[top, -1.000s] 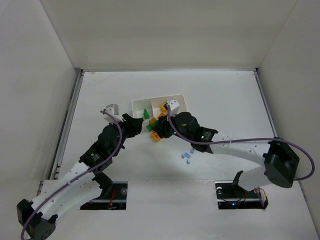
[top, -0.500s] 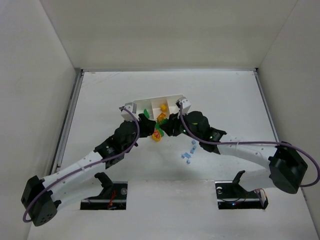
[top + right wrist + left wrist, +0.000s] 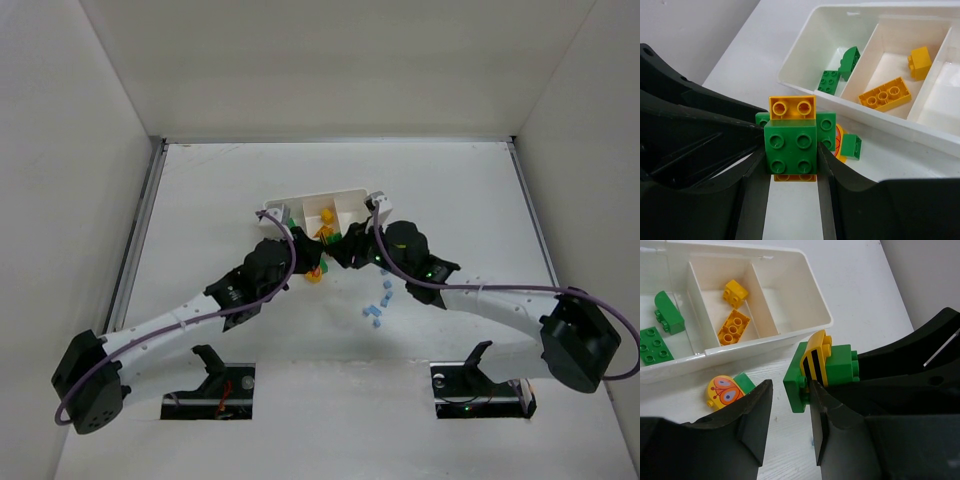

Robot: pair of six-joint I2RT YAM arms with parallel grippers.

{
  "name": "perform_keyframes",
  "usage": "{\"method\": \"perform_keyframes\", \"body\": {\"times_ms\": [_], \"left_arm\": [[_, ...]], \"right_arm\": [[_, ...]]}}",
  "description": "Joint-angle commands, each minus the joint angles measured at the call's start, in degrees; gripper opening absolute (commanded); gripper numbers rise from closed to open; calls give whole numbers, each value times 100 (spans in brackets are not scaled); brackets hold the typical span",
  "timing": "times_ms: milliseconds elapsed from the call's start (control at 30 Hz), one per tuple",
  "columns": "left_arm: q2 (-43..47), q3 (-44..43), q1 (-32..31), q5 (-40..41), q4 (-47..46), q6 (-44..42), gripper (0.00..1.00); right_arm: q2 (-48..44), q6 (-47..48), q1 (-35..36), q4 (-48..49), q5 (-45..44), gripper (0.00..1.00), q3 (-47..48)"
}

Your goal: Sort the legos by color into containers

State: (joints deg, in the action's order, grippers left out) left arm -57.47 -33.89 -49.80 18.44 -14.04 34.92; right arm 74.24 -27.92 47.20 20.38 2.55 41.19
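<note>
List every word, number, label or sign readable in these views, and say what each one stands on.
None: no words, numbers or brand marks can be read in any view.
The yellow sloped brick carries only black stripes.
The yellow rounded brick carries only an orange printed picture, no lettering.

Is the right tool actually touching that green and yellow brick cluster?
Touching. In the right wrist view the right tool clamps the brick cluster, fingers flush against both green sides.
</note>
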Motion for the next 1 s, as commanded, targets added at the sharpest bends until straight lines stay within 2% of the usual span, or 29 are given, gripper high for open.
{"method": "perform_keyframes", "body": {"times_ms": [0,167,333,733,967], "left_arm": [[-27,-259,-25,-42,-397,-38,30],[8,-215,28,-33,-520,-81,17],[96,-118,185,37,-459,-64,10],[61,-65,765,37,-389,-196,7],[-290,-232,1477,187,-652,-310,9]], "right_arm": [[-120,-196,-75,625,281,27,-67],[-155,-363,-215,800,475,27,-172],[-304,-530,-461,985,685,27,-348],[-682,-732,-910,1179,914,27,-682],[-551,-680,-875,1161,827,28,-665]]}}
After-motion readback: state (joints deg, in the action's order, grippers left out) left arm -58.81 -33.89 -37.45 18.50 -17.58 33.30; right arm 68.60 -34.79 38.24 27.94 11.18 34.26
